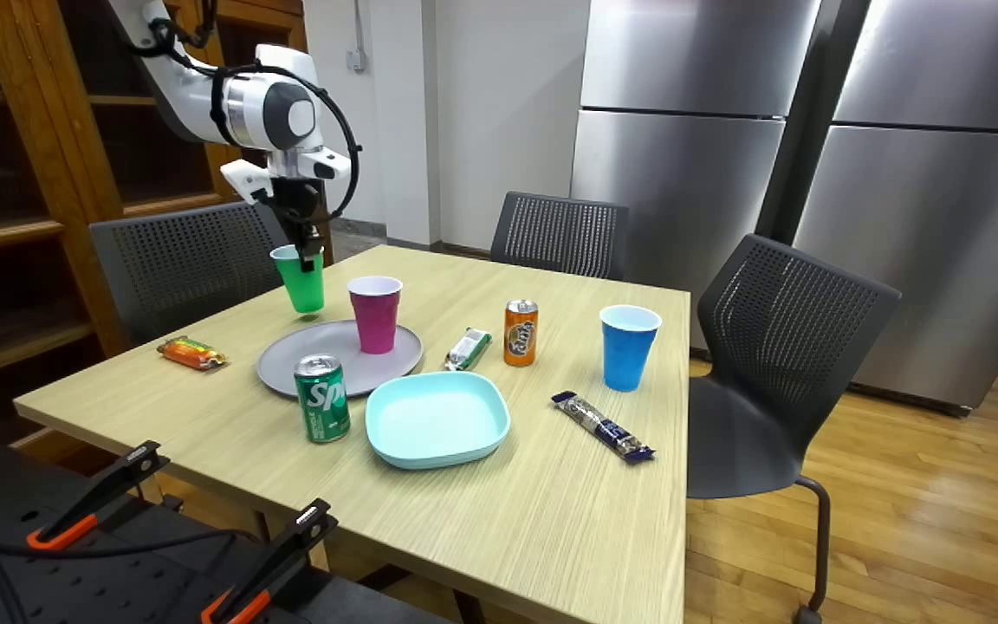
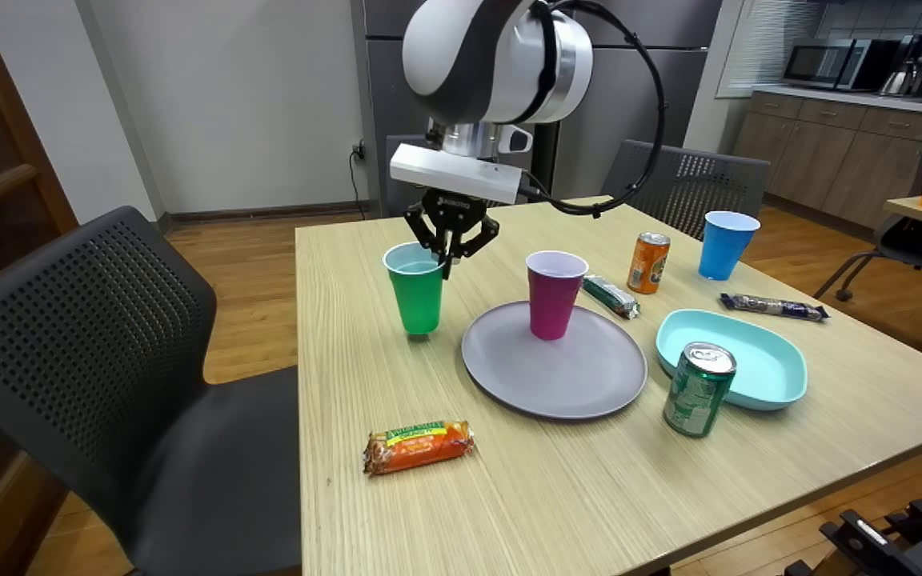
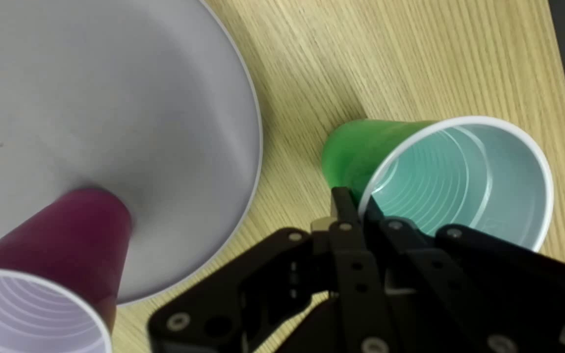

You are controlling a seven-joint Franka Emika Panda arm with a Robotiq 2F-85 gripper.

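A green cup with a pale rim shows in both exterior views (image 1: pixel 301 290) (image 2: pixel 417 300) and in the wrist view (image 3: pixel 361 152). My gripper (image 1: pixel 307 260) (image 2: pixel 445 268) (image 3: pixel 358 205) is shut on the cup's rim, one finger inside and one outside. The cup is nearly upright; I cannot tell whether its base touches the table. A round grey plate (image 1: pixel 308 347) (image 2: pixel 509 368) (image 3: pixel 165 122) lies beside it. A magenta cup (image 1: pixel 375 321) (image 2: pixel 555 300) (image 3: pixel 76 235) stands upright on the plate, apart from the gripper.
On the table (image 1: pixel 551 520) are a Sprite can (image 1: pixel 322 399), a turquoise tray (image 1: pixel 438 420), a Fanta can (image 1: pixel 521 334), a blue cup (image 1: pixel 627 351), an orange-wrapped bar (image 2: pixel 419 448), a green-white bar (image 1: pixel 468 348) and a dark-blue bar (image 1: pixel 603 425). Chairs (image 2: pixel 253 448) surround it.
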